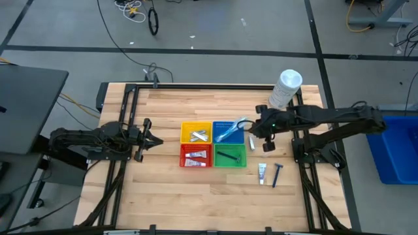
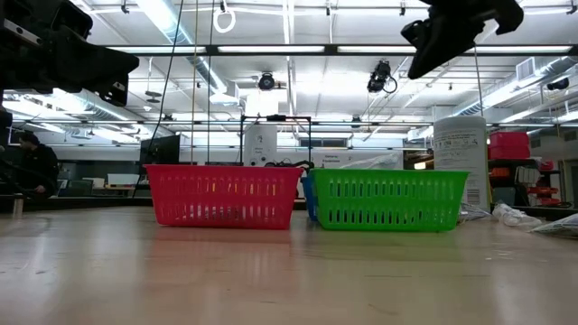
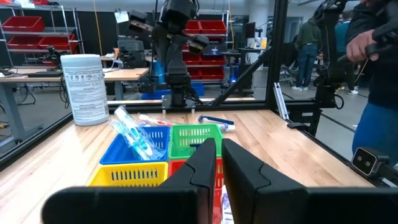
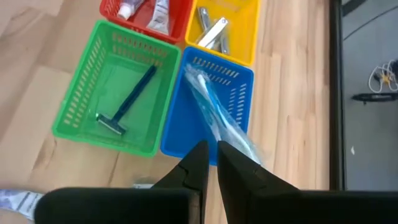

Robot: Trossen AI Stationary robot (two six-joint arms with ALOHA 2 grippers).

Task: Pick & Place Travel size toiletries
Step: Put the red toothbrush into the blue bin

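Four small baskets stand together mid-table. The blue basket [image 1: 228,131] holds clear-wrapped toothbrushes [image 4: 214,109] that lean out over its rim. A dark razor [image 4: 127,99] lies in the green basket [image 1: 230,156], tubes [image 4: 158,12] in the red one [image 1: 196,156], and silvery items [image 4: 211,31] in the yellow one [image 1: 196,132]. On the table to the right lie a white tube [image 1: 262,172], a razor [image 1: 277,175] and a slim pale item [image 1: 252,141]. My right gripper [image 4: 211,158] hangs shut above the blue basket's right edge and points slanting down. My left gripper [image 3: 217,155] rests shut and level at the table's left.
A large white cylindrical container [image 1: 285,89] stands at the far right, behind the baskets. Black frame rails [image 1: 127,117] run along the table's left, right and far sides. Bare wood [image 1: 196,202] stretches between the baskets and the near edge.
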